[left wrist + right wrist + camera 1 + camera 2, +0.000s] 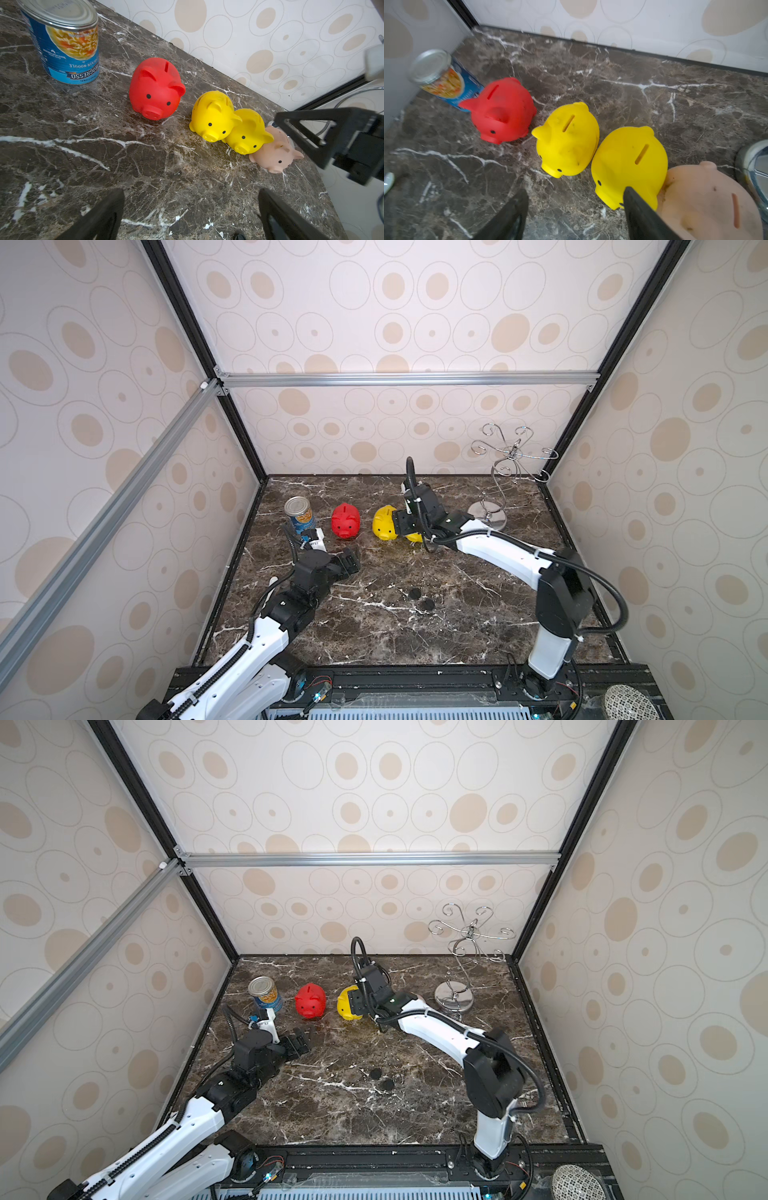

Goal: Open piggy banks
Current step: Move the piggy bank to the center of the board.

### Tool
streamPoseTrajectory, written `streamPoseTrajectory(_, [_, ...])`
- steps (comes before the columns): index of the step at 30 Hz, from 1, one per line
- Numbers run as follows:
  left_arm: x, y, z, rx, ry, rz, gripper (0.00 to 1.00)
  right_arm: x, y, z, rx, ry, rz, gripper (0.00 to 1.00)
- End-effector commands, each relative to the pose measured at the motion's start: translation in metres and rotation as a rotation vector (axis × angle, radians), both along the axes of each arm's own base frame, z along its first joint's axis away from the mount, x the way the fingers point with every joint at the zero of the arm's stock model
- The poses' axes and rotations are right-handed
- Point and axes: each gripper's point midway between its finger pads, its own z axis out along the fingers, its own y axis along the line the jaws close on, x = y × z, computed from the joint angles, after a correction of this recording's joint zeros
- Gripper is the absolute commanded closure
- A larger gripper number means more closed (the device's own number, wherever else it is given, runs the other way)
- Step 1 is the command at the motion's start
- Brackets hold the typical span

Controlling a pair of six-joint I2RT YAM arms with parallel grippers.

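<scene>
Four in one row: red pig (345,520), yellow pig (384,524), second yellow pig (247,133), pale pink pig (276,153), across mid-frame, snouts toward the lower edge; the last three touch.
My left claw (191,191): spread wide, empty, well above the table (374,635), just below the red pig in a top view.
My right claw (575,190): fingers apart, gripping nothing, above the yellow pigs, hiding the pink one from overhead.
Soup can (300,514): left of the red pig.
</scene>
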Motion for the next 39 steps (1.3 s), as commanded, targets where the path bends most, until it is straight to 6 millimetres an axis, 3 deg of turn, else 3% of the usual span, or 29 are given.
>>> streamPoseTrajectory(1, [0.002,0.002,0.012,0.018,-0.016,0.002,0.00,0.014,0.022,-0.005,-0.019,-0.005,0.082,0.20])
streamPoseTrajectory(7, [-0.001,0.000,0.003,0.012,0.006,-0.013,0.00,0.041,0.052,-0.037,-0.060,0.034,0.144,0.16])
streamPoseTrajectory(12, [-0.004,0.003,0.002,0.013,0.006,-0.006,0.00,0.059,0.051,-0.077,-0.153,0.102,0.086,0.18])
streamPoseTrajectory(15, [-0.004,0.005,0.002,0.022,0.003,0.000,0.00,0.055,0.051,-0.084,-0.166,0.127,0.084,0.20])
streamPoseTrajectory(19, [-0.003,0.004,0.003,0.021,0.000,-0.002,0.00,0.037,0.050,-0.088,-0.184,0.160,0.112,0.23])
streamPoseTrajectory(23, [0.001,0.003,0.004,0.019,-0.001,0.000,0.00,0.003,0.056,-0.090,-0.163,0.195,0.167,0.23])
streamPoseTrajectory(31, [0.004,-0.002,0.005,-0.012,-0.003,-0.003,0.00,-0.046,0.055,-0.091,-0.068,0.287,0.110,0.25])
streamPoseTrajectory(35, [0.006,-0.003,0.009,-0.017,-0.010,-0.003,0.00,-0.063,0.055,-0.091,-0.016,0.341,0.084,0.25])
streamPoseTrajectory(39, [0.007,0.000,0.010,0.004,-0.014,0.005,0.00,-0.074,0.057,-0.078,0.054,0.337,0.057,0.21])
